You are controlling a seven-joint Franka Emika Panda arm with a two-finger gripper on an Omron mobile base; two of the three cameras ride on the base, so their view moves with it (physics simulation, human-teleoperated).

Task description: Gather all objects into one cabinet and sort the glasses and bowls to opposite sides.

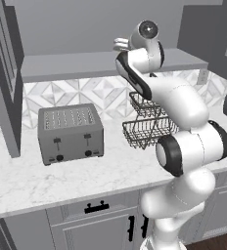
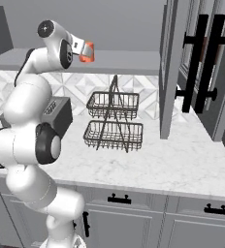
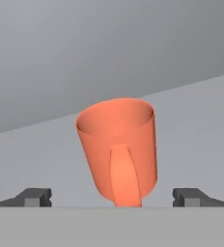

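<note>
1. The fingers (image 3: 36, 198) stand wide apart, one on each side of the orange-red cup (image 3: 118, 149), gripping nothing.
2. The cup stands upright on the cabinet shelf (image 3: 191, 125), handle facing the gripper (image 2: 83, 51).
3. Judging by this, the cup is placed in the cabinet; the other objects remain to be gathered and sorted.
4. Below, a toaster (image 1: 70, 133) and wire basket rack (image 2: 113, 121) sit on the table (image 2: 182, 164).

Matt orange-red cup (image 3: 119, 149); veined marble counter (image 2: 182, 164).
</note>
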